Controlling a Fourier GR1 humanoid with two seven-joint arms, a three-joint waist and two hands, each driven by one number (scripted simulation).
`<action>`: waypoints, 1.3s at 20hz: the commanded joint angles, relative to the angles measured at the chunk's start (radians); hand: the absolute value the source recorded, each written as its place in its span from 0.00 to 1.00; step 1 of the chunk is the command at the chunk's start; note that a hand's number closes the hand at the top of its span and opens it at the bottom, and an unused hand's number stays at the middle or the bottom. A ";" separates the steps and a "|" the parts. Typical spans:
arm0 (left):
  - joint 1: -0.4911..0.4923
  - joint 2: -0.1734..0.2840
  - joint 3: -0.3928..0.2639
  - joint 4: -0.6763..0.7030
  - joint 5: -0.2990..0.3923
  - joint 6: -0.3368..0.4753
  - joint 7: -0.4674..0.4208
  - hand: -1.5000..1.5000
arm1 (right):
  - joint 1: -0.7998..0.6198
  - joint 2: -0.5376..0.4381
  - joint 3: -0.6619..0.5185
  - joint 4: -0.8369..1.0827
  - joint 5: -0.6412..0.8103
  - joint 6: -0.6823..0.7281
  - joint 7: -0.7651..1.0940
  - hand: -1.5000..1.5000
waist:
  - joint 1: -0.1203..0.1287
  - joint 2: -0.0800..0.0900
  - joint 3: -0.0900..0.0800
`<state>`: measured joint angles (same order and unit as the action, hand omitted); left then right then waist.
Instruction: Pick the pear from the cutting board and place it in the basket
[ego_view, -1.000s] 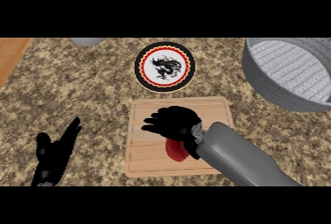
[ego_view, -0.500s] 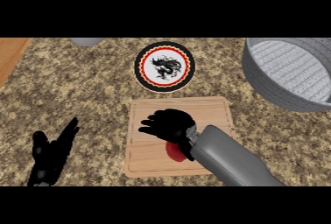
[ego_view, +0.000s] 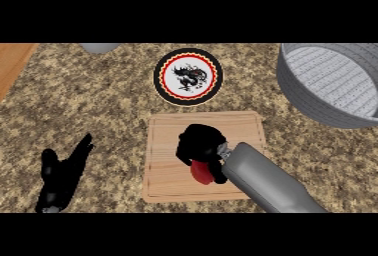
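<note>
My right hand (ego_view: 199, 146) has stayed in about the same place over the cutting board (ego_view: 166, 150) since a second ago, fingers now curled over the red pear (ego_view: 201, 173), which lies at the board's middle, mostly hidden beneath my palm and wrist. My left hand (ego_view: 63, 175) rests open at lower left. The basket (ego_view: 325, 80), cut off at the right edge, sits well apart.

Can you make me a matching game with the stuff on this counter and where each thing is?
Things:
1. pear
2. basket
3. plate
4. left hand

Places:
A. top right of the counter
B. resting open at the lower left
C. on the cutting board, under the right hand
D. just beyond the board's far edge

Pairs: 1-C, 2-A, 3-D, 4-B
</note>
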<state>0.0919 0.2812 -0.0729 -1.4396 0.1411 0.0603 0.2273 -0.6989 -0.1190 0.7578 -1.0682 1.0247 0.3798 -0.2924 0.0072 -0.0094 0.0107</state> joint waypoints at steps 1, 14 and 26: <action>0.068 -0.029 -0.032 0.000 -0.020 0.012 0.033 0.50 | -0.048 0.014 -0.034 0.124 0.040 -0.086 -0.078 1.00 | 0.011 0.013 -0.010; 0.065 -0.013 0.017 0.021 -0.003 0.013 0.051 0.50 | 0.279 -0.037 -0.343 -0.194 0.051 -0.174 0.681 1.00 | -0.054 -0.001 -0.012; 0.120 -0.004 0.025 -0.009 0.009 -0.027 0.011 0.50 | 0.231 0.100 -0.699 -0.723 -0.303 -0.365 0.784 1.00 | -0.035 0.000 -0.011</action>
<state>0.1708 0.2829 -0.0351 -1.4913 0.1349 0.0655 0.2225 -0.4359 -0.0232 0.1512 -1.6429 0.7723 0.0326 0.4285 -0.0447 -0.0190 0.0118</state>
